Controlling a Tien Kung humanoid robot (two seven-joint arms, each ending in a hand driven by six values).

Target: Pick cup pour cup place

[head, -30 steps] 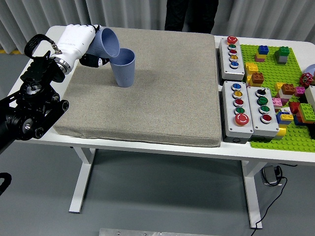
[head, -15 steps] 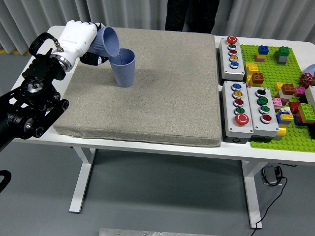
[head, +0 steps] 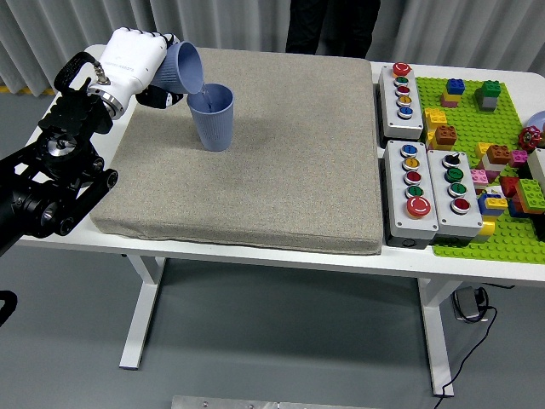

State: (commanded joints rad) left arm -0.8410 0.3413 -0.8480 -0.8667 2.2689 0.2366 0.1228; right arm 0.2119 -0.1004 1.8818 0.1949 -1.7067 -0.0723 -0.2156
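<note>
Blue plastic everywhere in this one: the left hand [head: 136, 61], the white one on the black arm coming in from the left, has its fingers wrapped around a blue cup [head: 181, 68] and is holding it tipped over, mouth pointing right and down toward a second blue cup [head: 211, 116] that stands upright on the grey mat [head: 281, 162]. The tilted cup's lip sits just above and to the left of the standing cup's rim (can't tell if they actually touch, they overlap from this angle).

Compared to half a second back, the hand and its cup have drifted a bit up and to the left, so the lip that was right over the standing cup's opening is now closer to its left edge. A full second ago the held cup was lower still and leaning in over the rim. The standing cup hasn't budged on the mat.

Over on the right of the white table [head: 255, 256], the button boxes [head: 430, 189] and the green baseplate [head: 490, 170] with its bricks look the same as before. A person in dark clothes [head: 330, 25] stands at the far side, only the lower body showing
</note>
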